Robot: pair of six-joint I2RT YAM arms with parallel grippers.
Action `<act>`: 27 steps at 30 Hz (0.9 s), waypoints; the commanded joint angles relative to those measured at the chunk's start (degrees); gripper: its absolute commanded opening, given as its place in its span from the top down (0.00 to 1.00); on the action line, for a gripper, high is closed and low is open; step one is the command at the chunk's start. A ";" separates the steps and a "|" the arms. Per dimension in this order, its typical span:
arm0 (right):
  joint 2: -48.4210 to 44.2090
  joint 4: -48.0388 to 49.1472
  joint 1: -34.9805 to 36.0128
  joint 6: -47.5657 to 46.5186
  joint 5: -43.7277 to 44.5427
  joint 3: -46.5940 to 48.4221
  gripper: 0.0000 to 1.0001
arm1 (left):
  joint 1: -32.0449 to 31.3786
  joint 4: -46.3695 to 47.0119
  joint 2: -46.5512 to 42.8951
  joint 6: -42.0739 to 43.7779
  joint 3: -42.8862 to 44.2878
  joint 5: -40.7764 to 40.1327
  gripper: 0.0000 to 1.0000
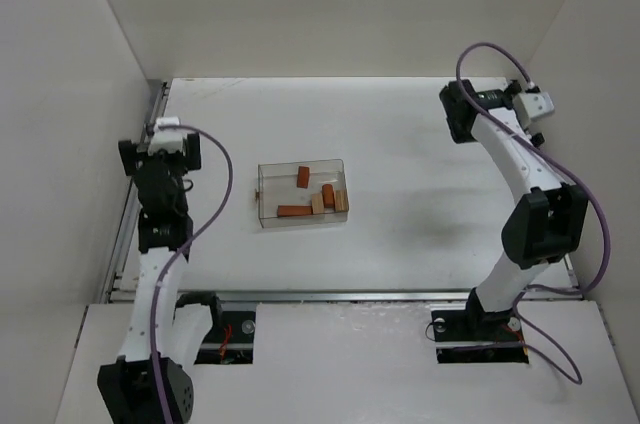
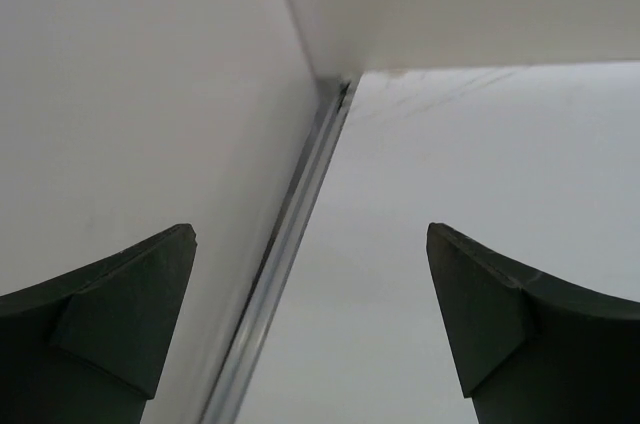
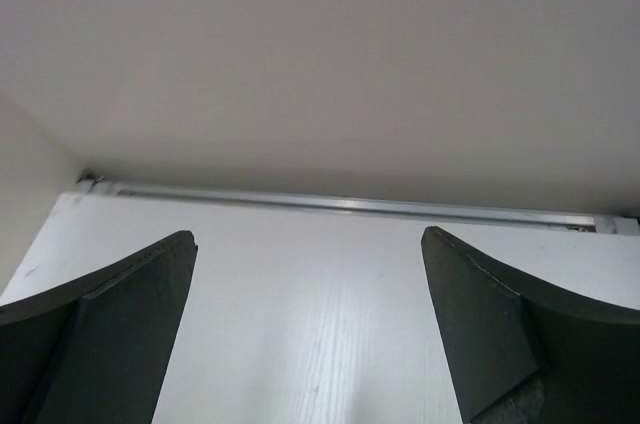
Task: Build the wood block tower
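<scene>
The wood blocks lie loose inside a clear plastic box [image 1: 264,206] in the middle of the table: a reddish-brown bar [image 1: 294,211], a short reddish-brown block [image 1: 303,176], another reddish-brown piece [image 1: 328,193] and two light tan pieces [image 1: 318,203] [image 1: 341,200]. None is stacked. My left gripper [image 1: 150,149] is at the left table edge, far from the box. In the left wrist view it [image 2: 310,234] is open and empty. My right gripper [image 1: 457,114] is at the far right, also away from the box. In the right wrist view it [image 3: 308,236] is open and empty over bare table.
A metal rail [image 2: 285,244] runs along the left wall at the table edge. The right wrist view shows a rail [image 3: 350,204] at the foot of a wall. White walls close in the table on three sides. Purple cables loop off both arms.
</scene>
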 commanded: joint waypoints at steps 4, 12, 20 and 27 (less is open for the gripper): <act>-3.39 34.47 11.76 -71.97 -21.17 6.07 0.00 | -3.60 -32.77 23.99 3.49 33.10 23.24 0.00; -21.59 50.47 12.30 -73.93 -77.68 -11.33 0.00 | -16.42 -54.18 40.85 -1.42 46.90 20.63 0.00; -25.54 48.46 13.97 -71.81 -71.37 -19.96 0.00 | -20.03 -52.94 47.78 -6.78 40.82 17.46 0.20; -30.38 48.45 17.21 -67.33 -68.82 -24.53 0.00 | -20.57 -50.30 55.17 -11.00 39.77 12.36 0.49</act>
